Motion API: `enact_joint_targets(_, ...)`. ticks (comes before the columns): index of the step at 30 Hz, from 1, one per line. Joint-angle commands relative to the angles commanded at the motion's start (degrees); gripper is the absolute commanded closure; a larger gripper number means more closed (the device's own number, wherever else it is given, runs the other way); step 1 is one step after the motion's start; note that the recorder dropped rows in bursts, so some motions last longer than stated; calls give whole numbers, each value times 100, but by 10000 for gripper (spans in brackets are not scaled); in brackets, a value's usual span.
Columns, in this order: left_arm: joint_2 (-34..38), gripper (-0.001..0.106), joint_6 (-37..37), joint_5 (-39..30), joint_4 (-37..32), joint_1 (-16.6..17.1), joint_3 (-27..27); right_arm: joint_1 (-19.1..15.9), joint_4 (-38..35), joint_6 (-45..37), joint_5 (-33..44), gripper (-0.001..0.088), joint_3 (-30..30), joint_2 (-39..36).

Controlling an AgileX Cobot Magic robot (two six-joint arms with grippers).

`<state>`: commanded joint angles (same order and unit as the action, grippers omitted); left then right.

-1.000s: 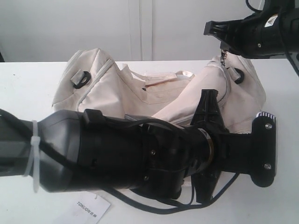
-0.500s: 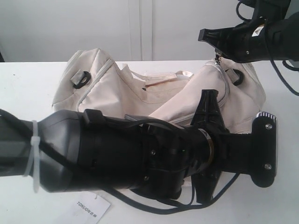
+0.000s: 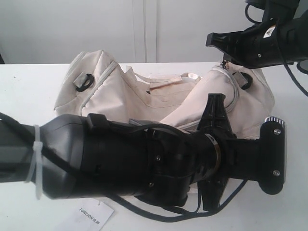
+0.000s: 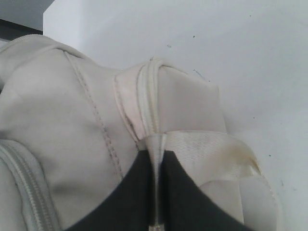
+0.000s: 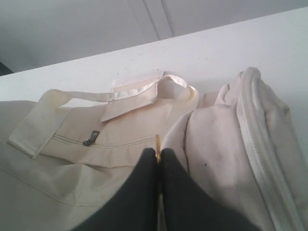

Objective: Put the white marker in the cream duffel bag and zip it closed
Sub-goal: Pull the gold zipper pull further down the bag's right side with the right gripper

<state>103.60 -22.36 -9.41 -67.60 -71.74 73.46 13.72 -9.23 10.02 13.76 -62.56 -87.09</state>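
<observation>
Up at the bag's [image 3: 120, 91] end, right gripper [image 5: 158, 156] is pinching the zip pull [image 5: 157, 142] so I can drag it shut. Left gripper [image 4: 155, 159] clamps a strap [image 4: 202, 144], probably to steady things.

Right gripper [image 5: 158, 154] fingertips pinched together on gold zipper pull [image 5: 157, 140]; cream duffel bag [image 5: 72, 183] slumped on white table [image 5: 231, 43].

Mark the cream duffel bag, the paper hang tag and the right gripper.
cream duffel bag [image 3: 110, 91], exterior view, left side panel.
paper hang tag [image 3: 89, 216], exterior view, printed face.
right gripper [image 5: 158, 153], right wrist view, between its shut fingertips.
</observation>
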Motion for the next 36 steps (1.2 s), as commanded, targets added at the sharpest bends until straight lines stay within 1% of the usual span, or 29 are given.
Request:
enact_joint_targets(9,0,1053,0,-11,0,0,0,61,-41,-16,280,868,0,244)
enact_joint_targets(16,0,1053,0,-22,0,0,0,367,-144,-16,473,868,-22,339)
enact_joint_targets(18,0,1053,0,-22,0,0,0,457,-288,-16,558,868,-22,339)
enact_joint_targets(22,0,1053,0,-22,0,0,0,509,-651,-16,698,868,-22,339)
enact_joint_targets(26,0,1053,0,-22,0,0,0,509,-662,-16,796,860,-22,339)
enact_joint_targets(29,0,1053,0,-22,0,0,0,509,-662,-16,851,787,-22,339)
enact_joint_targets(31,0,1053,0,-22,0,0,0,509,-673,-16,885,710,-22,339)
enact_joint_targets(34,0,1053,0,-22,0,0,0,509,-673,-16,889,618,-22,339)
enact_joint_targets(36,0,1053,0,-22,0,0,0,509,-673,7,889,588,-22,339)
